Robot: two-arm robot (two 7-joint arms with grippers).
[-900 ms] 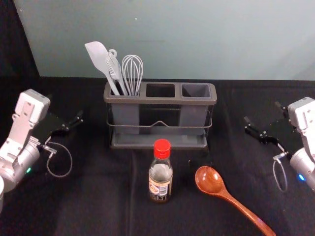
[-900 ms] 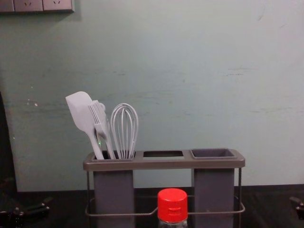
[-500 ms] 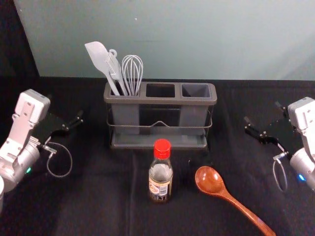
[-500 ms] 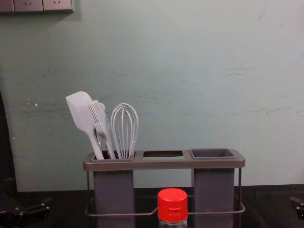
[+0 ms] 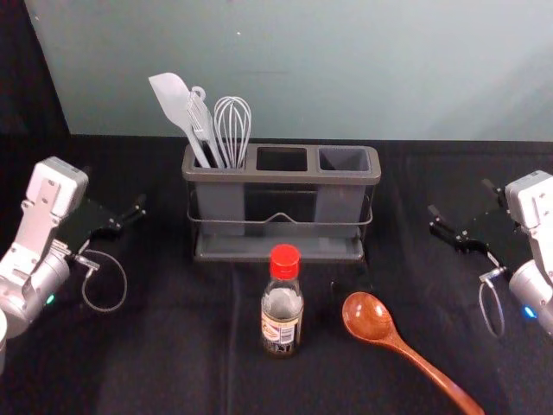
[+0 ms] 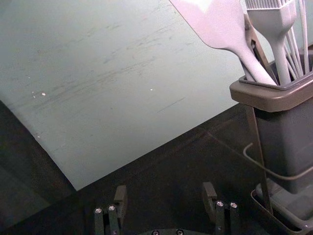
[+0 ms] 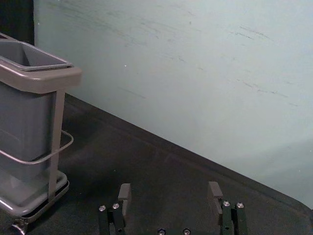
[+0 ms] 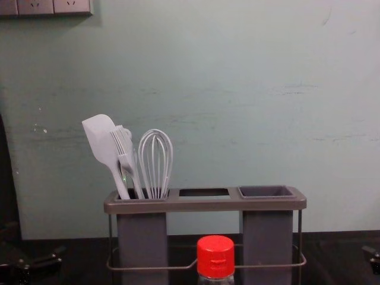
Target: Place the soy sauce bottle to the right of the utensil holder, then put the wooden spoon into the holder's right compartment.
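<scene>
My left gripper (image 5: 116, 192) stands open left of the grey utensil holder (image 5: 281, 176); in the left wrist view, nothing is between the tips of the left gripper (image 6: 165, 195). On the holder's other side is my right gripper (image 5: 460, 198), and the right wrist view shows the right gripper (image 7: 169, 192) open too. The red-capped soy sauce bottle (image 5: 282, 313) stands upright in front of the holder. Right of the bottle lies the wooden spoon (image 5: 369, 317), its handle angled toward the front right. The holder's right compartment (image 5: 344, 159) is empty.
A white spatula (image 5: 172, 97), a brush-like tool and a whisk (image 5: 232, 130) stand in the holder's left compartment. Behind the black-covered table (image 5: 173, 363) rises a pale green wall (image 5: 346, 69). Dark cloth hangs at the far left.
</scene>
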